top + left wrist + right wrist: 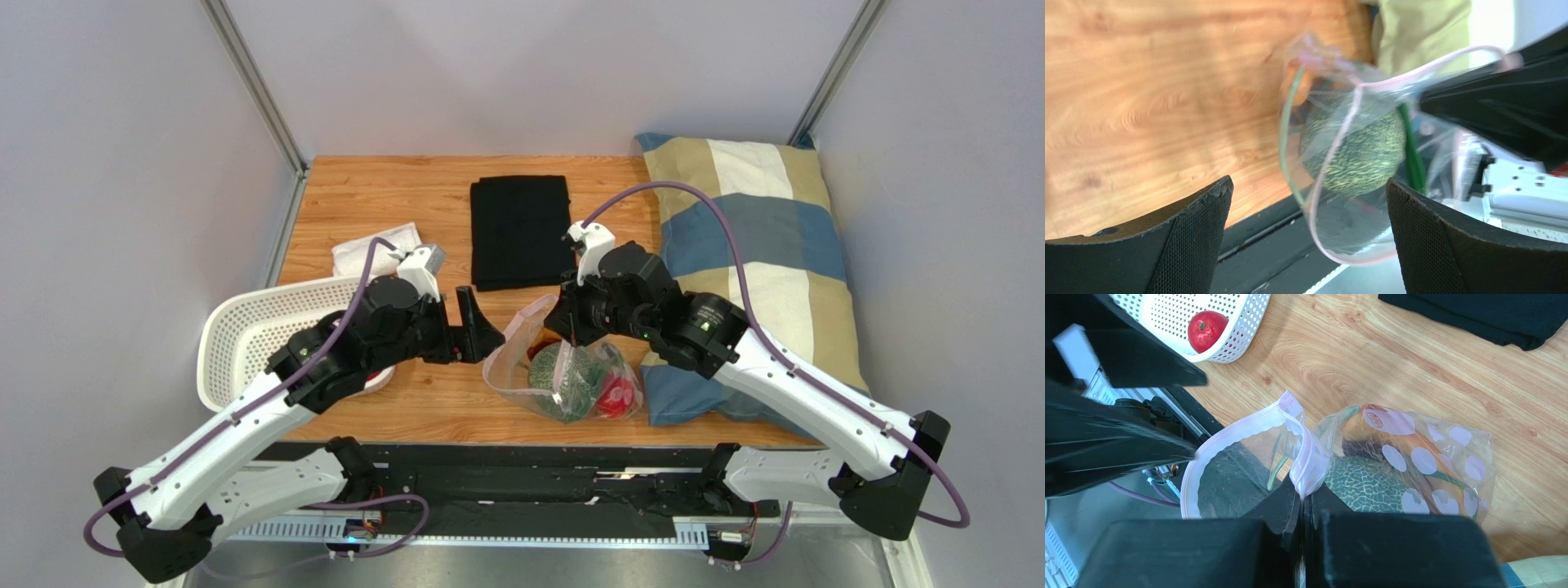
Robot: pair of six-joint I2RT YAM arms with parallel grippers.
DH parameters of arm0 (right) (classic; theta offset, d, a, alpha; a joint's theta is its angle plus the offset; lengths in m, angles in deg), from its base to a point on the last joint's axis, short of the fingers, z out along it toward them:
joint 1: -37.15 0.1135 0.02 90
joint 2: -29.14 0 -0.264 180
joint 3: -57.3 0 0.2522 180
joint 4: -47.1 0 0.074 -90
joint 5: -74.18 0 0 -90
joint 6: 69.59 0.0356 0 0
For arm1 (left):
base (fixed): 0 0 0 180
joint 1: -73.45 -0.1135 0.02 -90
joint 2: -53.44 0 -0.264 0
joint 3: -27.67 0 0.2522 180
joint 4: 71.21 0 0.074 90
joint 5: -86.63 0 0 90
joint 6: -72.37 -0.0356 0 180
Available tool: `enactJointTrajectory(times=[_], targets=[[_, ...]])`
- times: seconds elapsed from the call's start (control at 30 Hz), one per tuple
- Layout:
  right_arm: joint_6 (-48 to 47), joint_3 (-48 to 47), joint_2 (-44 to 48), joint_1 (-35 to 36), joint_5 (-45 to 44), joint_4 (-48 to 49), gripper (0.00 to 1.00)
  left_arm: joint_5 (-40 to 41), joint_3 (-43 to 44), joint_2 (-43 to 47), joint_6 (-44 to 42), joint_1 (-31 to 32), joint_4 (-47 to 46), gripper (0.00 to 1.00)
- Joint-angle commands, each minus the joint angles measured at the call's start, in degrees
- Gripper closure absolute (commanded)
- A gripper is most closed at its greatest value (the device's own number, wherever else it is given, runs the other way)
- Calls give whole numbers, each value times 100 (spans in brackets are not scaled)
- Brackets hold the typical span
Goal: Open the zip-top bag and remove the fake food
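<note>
So the zip-top bag (1407, 459) sits on the wooden table (368, 196) near the front edge, right between the two arms, and its mouth is gaping open. The right claw (1301, 499) has its fingers pressed together on the pinkish zip strip (1306, 454), pinching one lip of the bag. The left claw (1309, 187) is spread wide just in front of the opening, with nothing gripped.

Most of the fake food (1364, 484) is inside the bag: a netted green ball, an orange piece (1392, 441) behind it, some thin green stems (1412, 156), and something red (617, 395) at the closed end. One red fruit (1207, 329) is over in the white basket (1247, 321), at the table's left side.

Around it, a folded black cloth (521, 229) lies behind the bag, a rolled white towel (374, 251) sits behind the basket, and a plaid pillow (748, 245) fills the right side, just beside the bag's closed end.

In the top view the left arm covers the basket's near corner, so the red fruit barely shows there. The dots and crinkles make the pieces in the bag hard to count. The left wrist view is blurry too, and the right claw blocks its right side.
</note>
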Motion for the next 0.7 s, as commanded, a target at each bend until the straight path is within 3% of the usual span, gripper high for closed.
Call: enactJointTrajectory(times=[0.0, 0.17, 0.27, 0.3, 0.37, 0.4, 0.57, 0.67], targets=[[-46, -112, 210, -85, 138, 331, 100, -699, -340, -376, 194, -118, -178, 4], [24, -121, 228, -182, 243, 331, 100, -1078, -112, -1315, -175, -179, -222, 8], [24, -165, 193, -235, 278, 296, 100, -1140, 125, -1711, -351, -293, -292, 30], [16, -174, 210, -270, 278, 252, 100, -1262, 300, -1800, -447, -355, -319, 51], [7, -183, 236, -322, 252, 190, 100, -1281, 547, -2062, -587, -460, -275, 79], [16, -174, 254, -384, 226, 94, 100, -1220, 861, -2142, -754, -469, -205, 100], [-72, -191, 359, -604, 68, -328, 100, -1272, 1716, -2468, -1203, -478, -283, 100], [-125, -288, 403, -665, -20, -635, 91, -1324, 1919, -2433, -1239, -478, -661, 100]])
